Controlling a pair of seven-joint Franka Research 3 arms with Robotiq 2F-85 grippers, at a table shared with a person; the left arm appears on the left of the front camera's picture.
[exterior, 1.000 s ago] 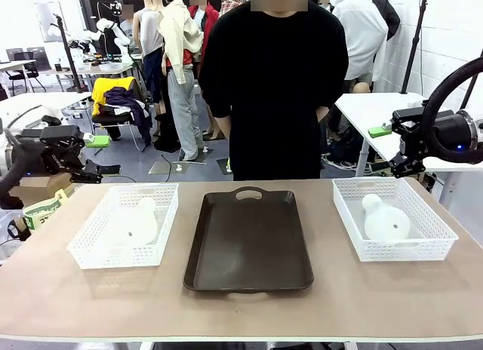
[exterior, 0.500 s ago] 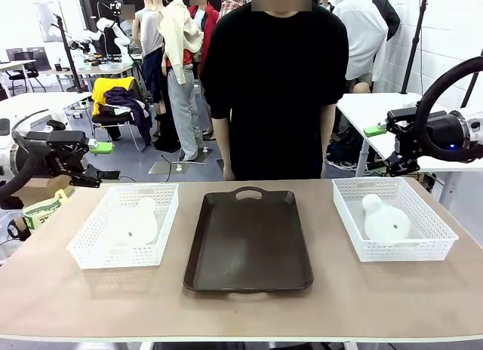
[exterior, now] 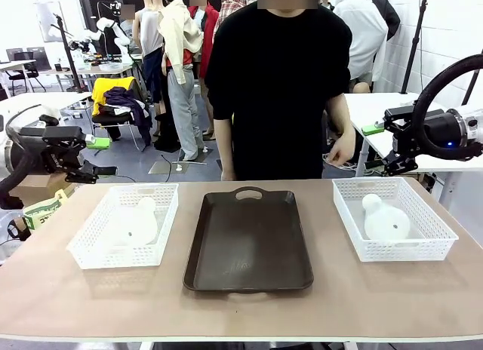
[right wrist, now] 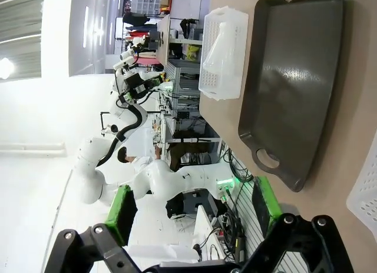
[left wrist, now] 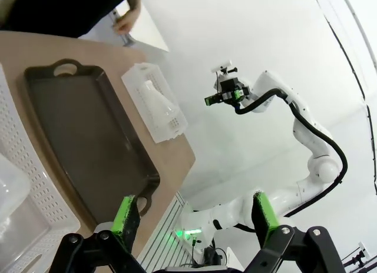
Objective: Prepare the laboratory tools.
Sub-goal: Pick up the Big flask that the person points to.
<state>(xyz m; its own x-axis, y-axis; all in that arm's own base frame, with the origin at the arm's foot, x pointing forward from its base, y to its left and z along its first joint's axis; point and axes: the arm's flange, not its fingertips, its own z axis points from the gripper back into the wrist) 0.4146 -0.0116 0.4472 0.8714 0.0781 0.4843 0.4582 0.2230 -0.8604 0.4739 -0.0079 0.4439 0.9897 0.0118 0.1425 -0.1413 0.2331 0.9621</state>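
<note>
Two translucent white flasks lie on their sides. One flask (exterior: 136, 223) rests in the white mesh basket (exterior: 90, 248) at the left, the other flask (exterior: 385, 220) in the basket (exterior: 438, 237) at the right. My left gripper (exterior: 102, 157) hovers open off the table's left end, behind the left basket. My right gripper (exterior: 381, 148) hovers open above and behind the right basket. The left wrist view has the open left gripper (left wrist: 194, 217), the far flask (left wrist: 158, 105) and the near basket (left wrist: 35, 185). From the right wrist, the open right gripper (right wrist: 193, 208) faces the far flask (right wrist: 222, 43).
A dark brown tray (exterior: 249, 241) with handles lies between the baskets, bare inside. A person in black stands at the far edge, one hand (exterior: 343, 148) hanging near the right basket's back corner. Bare tabletop runs along the front edge.
The person's arms came from behind the back to hang at the sides. My left gripper stayed nearly still. The right gripper drifted slightly left.
</note>
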